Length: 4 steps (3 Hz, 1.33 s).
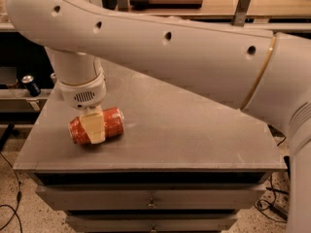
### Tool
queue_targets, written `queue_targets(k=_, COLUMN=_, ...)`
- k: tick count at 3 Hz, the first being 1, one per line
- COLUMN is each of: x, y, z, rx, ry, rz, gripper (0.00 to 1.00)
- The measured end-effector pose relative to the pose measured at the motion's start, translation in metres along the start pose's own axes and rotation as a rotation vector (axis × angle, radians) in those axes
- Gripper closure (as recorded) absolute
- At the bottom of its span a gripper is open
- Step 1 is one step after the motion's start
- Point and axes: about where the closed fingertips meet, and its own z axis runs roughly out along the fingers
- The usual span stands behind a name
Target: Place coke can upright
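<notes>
Coke can (pixel 114 123) lies on its side directly under the gripper (pixel 95 126), long axis running roughly across the view, silver end facing the view's right and tilted slightly away; the can rests on the grey table top (pixel 194 130), close to the near edge and toward the view's left corner; gripper comes straight down onto the can's middle, straddling it; the near cream finger (pixel 93 131) lies flat across the can's front face, tip reaching down to the table surface; far finger hidden behind the can; the hand reads as pinched onto the can across its girth; just above the fingers, a white wrist housing (pixel 82 93) with a small grille; the thick white arm (pixel 170 47) sweeps up and off to the view's right of the hand; below the hand, drawer fronts (pixel 150 198) under the table top; well to the view's left of the hand, on a lower ledge, a small dark can (pixel 31 85) stands upright.
</notes>
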Motion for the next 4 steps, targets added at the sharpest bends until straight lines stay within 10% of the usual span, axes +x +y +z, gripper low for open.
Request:
queue_targets(k=2, x=-0.012, y=-0.005, z=-0.028, rx=0.034, ry=-0.105, rz=-0.07, gripper=1.0)
queue_targets(k=4, x=-0.01, y=-0.026, z=-0.063, rx=0.018, ry=-0.408, rz=-0.134, gripper=1.0)
